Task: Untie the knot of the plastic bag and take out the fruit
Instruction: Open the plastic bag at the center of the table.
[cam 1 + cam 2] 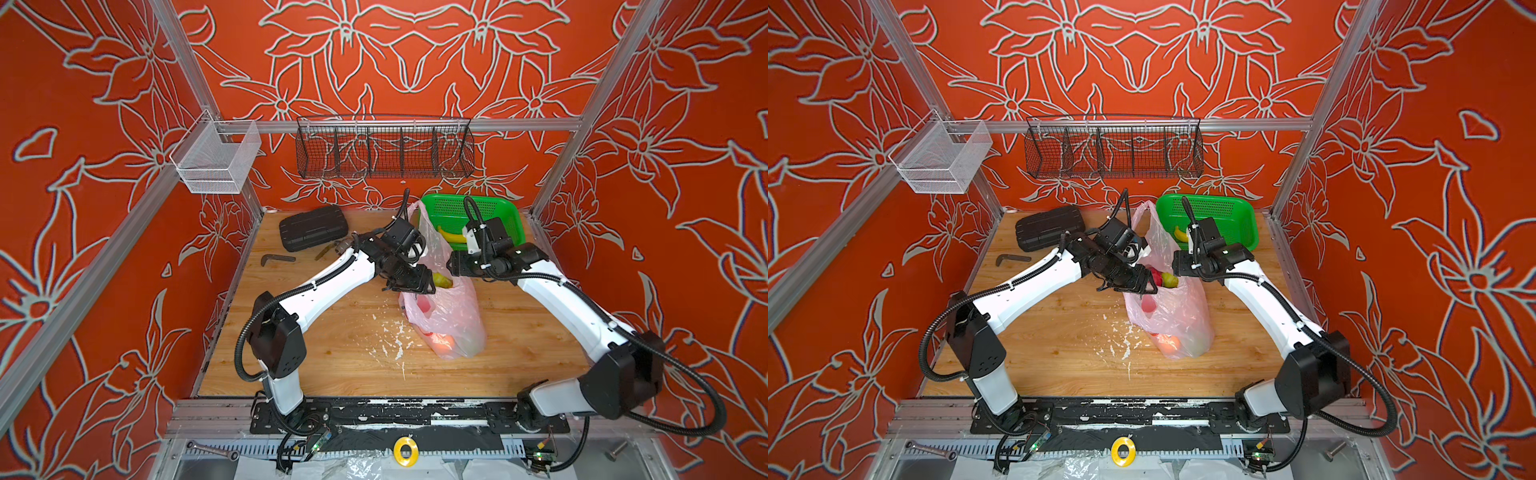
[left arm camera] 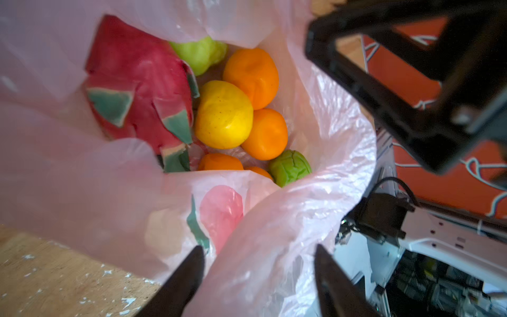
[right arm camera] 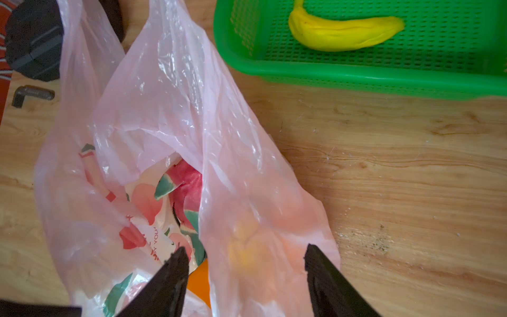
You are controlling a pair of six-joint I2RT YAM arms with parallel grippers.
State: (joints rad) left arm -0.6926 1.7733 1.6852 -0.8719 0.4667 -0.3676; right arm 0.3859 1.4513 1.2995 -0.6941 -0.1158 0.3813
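Pink translucent film forms the plastic bag (image 1: 451, 320), which lies on the middle of the wooden bench (image 1: 332, 357) with its mouth agape toward the far side and its two handle loops (image 3: 170, 55) standing apart, untied. The fruit is inside the bag: a dragon fruit (image 2: 137, 90), a lemon (image 2: 223, 115), oranges (image 2: 251, 76), a green pear (image 2: 200, 55) and a round green fruit (image 2: 289, 167). The left arm rises from the near left corner; its white forearm slants toward the far right and the wrist bends down, so the left claw (image 2: 258, 252) sits at the left rim of the bag's mouth. Its jaws stand apart with a fold of bag film between them, and no pinch on the film is visible. The right arm mirrors it from the near right corner, with the forearm slanting far and left and the wrist turned left. The right claw (image 3: 244, 252) hangs over the bag's right side, jaws wide, with nothing gripped. Just beyond the bag on the far right stands a green basket (image 3: 356, 79) holding a banana (image 3: 345, 33). A black case (image 1: 313, 227) lies at far left.
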